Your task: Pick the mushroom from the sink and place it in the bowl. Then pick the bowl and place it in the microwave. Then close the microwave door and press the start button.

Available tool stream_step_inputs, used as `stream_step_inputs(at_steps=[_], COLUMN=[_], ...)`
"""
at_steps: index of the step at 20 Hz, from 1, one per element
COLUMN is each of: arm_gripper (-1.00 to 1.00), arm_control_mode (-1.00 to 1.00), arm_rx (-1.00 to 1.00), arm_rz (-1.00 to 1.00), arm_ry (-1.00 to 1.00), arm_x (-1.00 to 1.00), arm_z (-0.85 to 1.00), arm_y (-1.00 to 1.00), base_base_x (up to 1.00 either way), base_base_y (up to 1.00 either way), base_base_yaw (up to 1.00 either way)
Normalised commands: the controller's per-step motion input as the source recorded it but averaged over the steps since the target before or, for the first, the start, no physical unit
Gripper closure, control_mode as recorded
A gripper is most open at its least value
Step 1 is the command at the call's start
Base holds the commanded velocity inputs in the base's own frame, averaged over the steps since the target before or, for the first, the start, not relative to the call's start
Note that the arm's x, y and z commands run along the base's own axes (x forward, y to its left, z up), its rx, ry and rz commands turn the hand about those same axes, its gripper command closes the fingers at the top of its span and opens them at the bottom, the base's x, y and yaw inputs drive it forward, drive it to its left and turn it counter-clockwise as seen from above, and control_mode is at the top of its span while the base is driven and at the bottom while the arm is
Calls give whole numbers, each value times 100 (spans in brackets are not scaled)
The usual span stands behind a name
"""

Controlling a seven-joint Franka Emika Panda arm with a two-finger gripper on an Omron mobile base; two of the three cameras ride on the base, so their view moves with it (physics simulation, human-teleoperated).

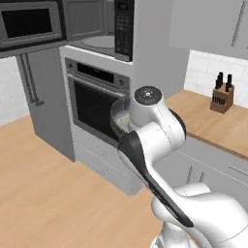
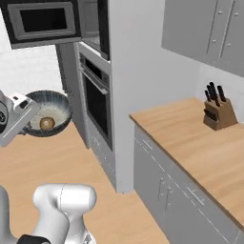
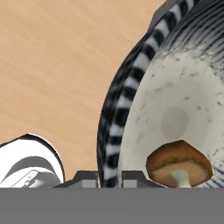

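— Striped rim fills the hand view; what grips it?

— Gripper [image 3: 109, 177], jaws closed on the bowl [image 3: 175, 100] wall, one tip either side. Mushroom [image 3: 178, 164] lies inside, partly cut off at the bottom.

— And from the base?

— Right base view shows bowl [image 2: 47, 113] and mushroom [image 2: 46, 123] held aloft over bare floor [image 2: 57, 157]; left base view hides most of the bowl [image 1: 121, 116] behind the arm. Microwave [image 1: 99, 29] stands above, its door [image 1: 30, 24] swung open.
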Motion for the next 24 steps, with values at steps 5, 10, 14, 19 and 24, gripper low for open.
stream_step_inputs(at_steps=[5, 10, 14, 19, 24], arm_gripper=[100, 100, 100, 100, 100], arm_control_mode=[100, 100, 100, 100, 100], arm_rx=[0, 0, 0, 0, 0], arm_rz=[0, 0, 0, 0, 0], arm_ry=[0, 0, 0, 0, 0], arm_x=[0, 0, 0, 0, 0], arm_z=[0, 0, 0, 0, 0], arm_y=[0, 0, 0, 0, 0], base_base_x=[100, 100, 97, 92, 60], base_base_y=[61, 87, 73, 67, 50], base_base_yaw=[-36, -29, -31, -43, -47])
